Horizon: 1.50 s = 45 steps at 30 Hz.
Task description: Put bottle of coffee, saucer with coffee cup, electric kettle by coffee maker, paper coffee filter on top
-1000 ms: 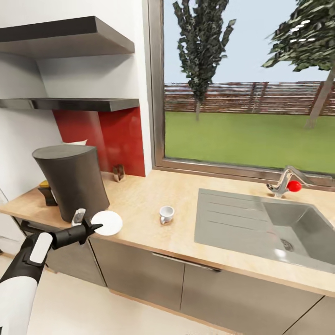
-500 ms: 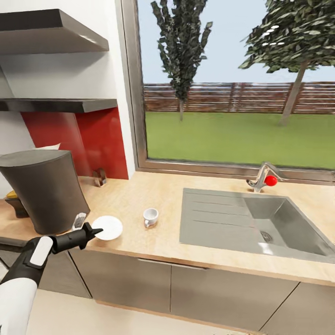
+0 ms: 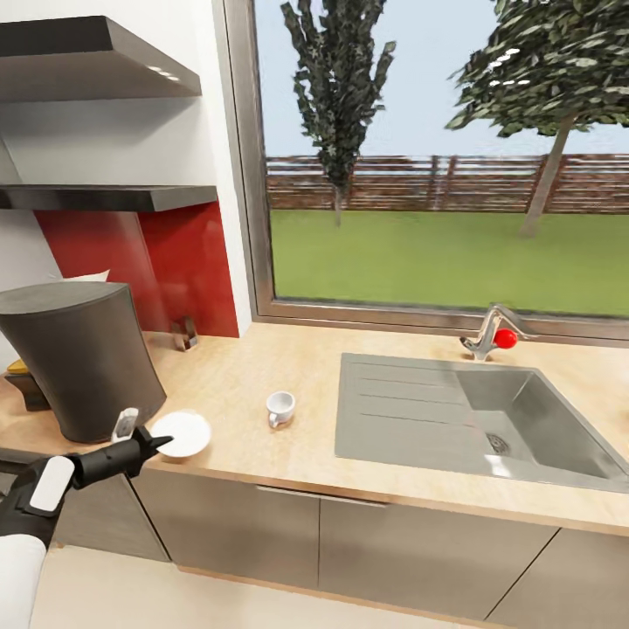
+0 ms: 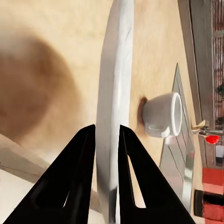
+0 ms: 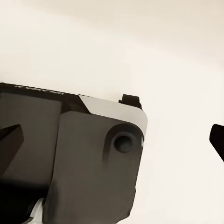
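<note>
1. Shifted since half a sec ago: left gripper (image 3: 155,442) w/ saucer (image 3: 181,434), both now nearer the coffee maker (image 3: 80,356); camera also panned a bit, so part of that shift is view only.
2. Left fingers (image 4: 79,177) clamped on saucer rim (image 4: 114,107), one finger each side of the thin white edge, seen edge-on in left wrist view.
3. Saucer low over or on the countertop (image 3: 262,384), contact w/ wood can't tell; just beside base of coffee maker.
4. Coffee cup (image 3: 280,408) beyond fingertips, apart from saucer, upright on countertop, between saucer and sink (image 3: 472,419). Same cup (image 4: 162,115) just past saucer in left wrist view.
5. Bottle of coffee (image 3: 24,383) behind coffee maker, far side from fingers, mostly hidden.
6. Small white piece (image 3: 87,277) peeking over top of coffee maker, prob. paper filter, can't tell for sure.
7. Shelf (image 3: 109,197) up above, over red back panel (image 3: 175,262).
8. Right gripper: dark tips at frame edges in right wrist view, well apart, holding nothing.
</note>
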### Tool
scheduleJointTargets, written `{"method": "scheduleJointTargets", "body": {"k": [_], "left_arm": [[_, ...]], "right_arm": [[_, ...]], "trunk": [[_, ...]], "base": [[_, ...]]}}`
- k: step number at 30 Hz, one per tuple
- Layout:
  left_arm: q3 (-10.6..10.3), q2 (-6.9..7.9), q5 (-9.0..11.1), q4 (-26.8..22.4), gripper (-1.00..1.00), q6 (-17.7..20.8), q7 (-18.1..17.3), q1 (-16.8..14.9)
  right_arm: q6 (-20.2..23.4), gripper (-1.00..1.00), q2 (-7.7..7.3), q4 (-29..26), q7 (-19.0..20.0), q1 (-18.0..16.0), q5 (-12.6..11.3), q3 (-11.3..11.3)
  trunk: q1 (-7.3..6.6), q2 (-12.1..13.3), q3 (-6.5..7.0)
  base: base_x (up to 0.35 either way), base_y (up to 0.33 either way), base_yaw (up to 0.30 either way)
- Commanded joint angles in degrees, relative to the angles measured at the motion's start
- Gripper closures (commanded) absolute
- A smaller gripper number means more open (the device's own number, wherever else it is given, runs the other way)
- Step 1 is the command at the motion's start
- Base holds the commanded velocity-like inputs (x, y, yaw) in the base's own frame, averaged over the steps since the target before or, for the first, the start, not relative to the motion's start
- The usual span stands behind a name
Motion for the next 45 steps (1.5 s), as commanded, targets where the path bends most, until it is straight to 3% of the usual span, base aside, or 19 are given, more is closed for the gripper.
{"method": "scheduleJointTargets", "body": {"k": [1, 45], "left_arm": [[0.7, 0.25, -0.4, 0.0, 1.0, 0.3, -0.3, 0.2], [1.2, 0.88, -0.8, 0.8, 1.0, 0.1, -0.2, 1.3]], "right_arm": [[0.3, -1.0, -0.03, -0.1, 0.1, 0.0, -0.6, 0.5], [0.3, -1.0, -0.05, -0.1, 0.1, 0.0, -0.6, 0.5]], "trunk": [[0.03, -0.1, -0.12], [0.03, -0.1, -0.12]], "base": [[0.0, 0.0, 0.0], [0.081, 0.0, 0.0]]}}
